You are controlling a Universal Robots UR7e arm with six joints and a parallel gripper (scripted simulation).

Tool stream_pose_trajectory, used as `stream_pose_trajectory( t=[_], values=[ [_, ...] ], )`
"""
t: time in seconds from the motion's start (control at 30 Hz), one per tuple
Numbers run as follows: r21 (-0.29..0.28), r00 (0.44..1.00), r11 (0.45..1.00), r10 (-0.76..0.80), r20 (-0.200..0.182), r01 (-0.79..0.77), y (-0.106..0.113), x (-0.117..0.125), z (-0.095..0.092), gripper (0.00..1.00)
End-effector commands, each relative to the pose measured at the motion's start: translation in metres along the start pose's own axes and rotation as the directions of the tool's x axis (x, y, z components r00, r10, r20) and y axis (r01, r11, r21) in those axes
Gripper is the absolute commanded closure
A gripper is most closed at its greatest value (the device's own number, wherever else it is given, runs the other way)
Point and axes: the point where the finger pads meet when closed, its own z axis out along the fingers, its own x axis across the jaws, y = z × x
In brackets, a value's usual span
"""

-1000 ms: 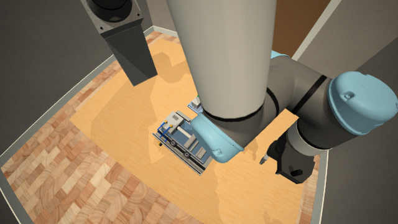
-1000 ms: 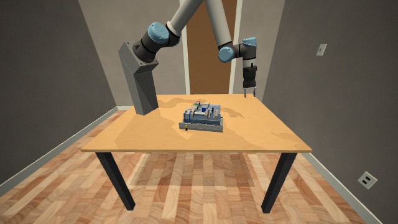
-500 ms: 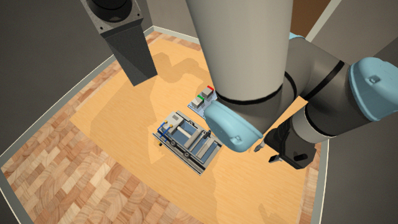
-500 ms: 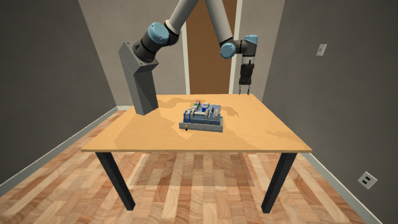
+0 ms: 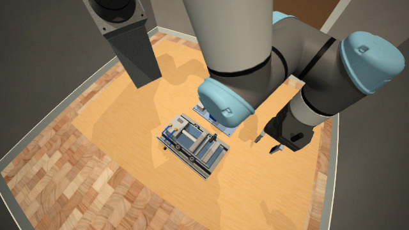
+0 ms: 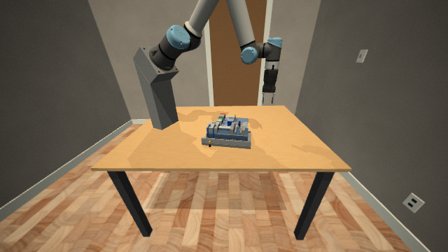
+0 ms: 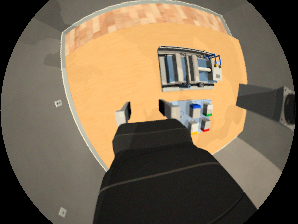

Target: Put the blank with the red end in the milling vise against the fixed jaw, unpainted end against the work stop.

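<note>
The milling vise (image 5: 193, 145) stands mid-table, with blue hoses on its left end block and nothing between its jaws. It also shows in the exterior view (image 6: 227, 134) and the wrist view (image 7: 189, 68). Behind it lies the plate (image 5: 220, 124), largely hidden by my arm's wrist. In the front view the plate's blanks (image 6: 225, 119) show coloured ends, and the red-ended blank (image 6: 222, 114) is at the back left; in the wrist view its red tip (image 7: 205, 129) is very small. My gripper (image 5: 268, 143) (image 6: 268, 98) (image 7: 144, 105) is open and empty, high above the table to the right of the plate.
The grey robot pedestal (image 6: 155, 92) stands on the table's back left corner. A small yellow-tipped pin (image 5: 163, 147) sticks out at the vise's front left corner. The table's right edge (image 5: 323, 160) is well to the right of the gripper.
</note>
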Motion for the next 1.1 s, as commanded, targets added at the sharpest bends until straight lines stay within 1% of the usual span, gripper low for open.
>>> stream_pose_trajectory(
  t=[0.0, 0.13, 0.3, 0.7, 0.87, 1.07],
  values=[
    [0.000, 1.000, 1.000, 0.000, 0.002, 0.000, 0.002, 0.004, -0.002, 0.00],
    [0.000, 1.000, 1.000, 0.000, 0.002, 0.000, 0.002, 0.004, -0.002, 0.00],
    [0.000, 1.000, 1.000, 0.000, 0.002, 0.000, 0.022, 0.047, -0.014, 0.00],
    [0.000, 1.000, 1.000, 0.000, 0.002, 0.000, 0.022, 0.047, -0.014, 0.00],
    [0.000, 1.000, 1.000, 0.000, 0.002, 0.000, 0.042, 0.090, -0.026, 0.00],
    [0.000, 1.000, 1.000, 0.000, 0.002, 0.000, 0.042, 0.090, -0.026, 0.00]
  ],
)
